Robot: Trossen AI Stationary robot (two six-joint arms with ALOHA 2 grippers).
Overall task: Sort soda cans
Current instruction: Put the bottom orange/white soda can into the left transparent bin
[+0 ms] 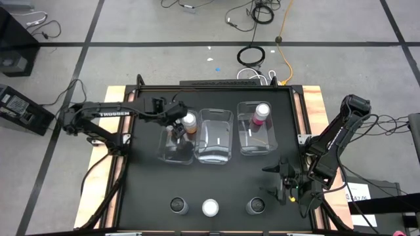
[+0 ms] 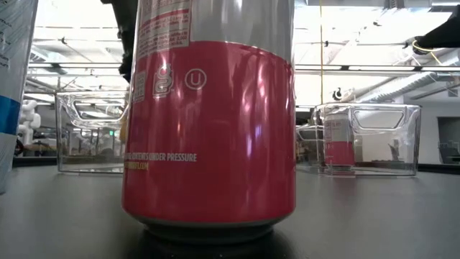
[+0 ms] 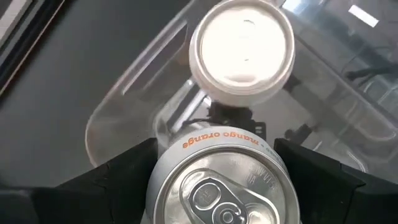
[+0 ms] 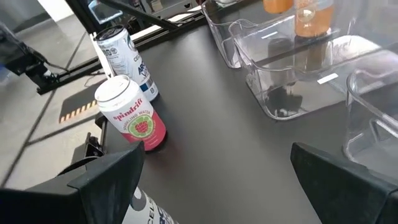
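In the left wrist view my left gripper is shut on an orange soda can with a silver top, above the left clear bin. A second orange can with a pale top stands in that bin, just beyond the held one. A pink can stands in the right bin. The middle bin holds no can. A pink can stands between two white-and-blue cans with dark tops along the near edge. My right gripper waits open at the near right. My left gripper pinches the orange can's side wall, just below its top rim, between the two fingers. The fingers come from above, slanting down. The can stays upright in the hold; whether its bottom touches the bin floor is hidden.
All three bins stand side by side across the table's middle. The near pink can fills the low view, with a white-and-blue can beside it. Bare black tabletop lies between the bins and the near row of cans.
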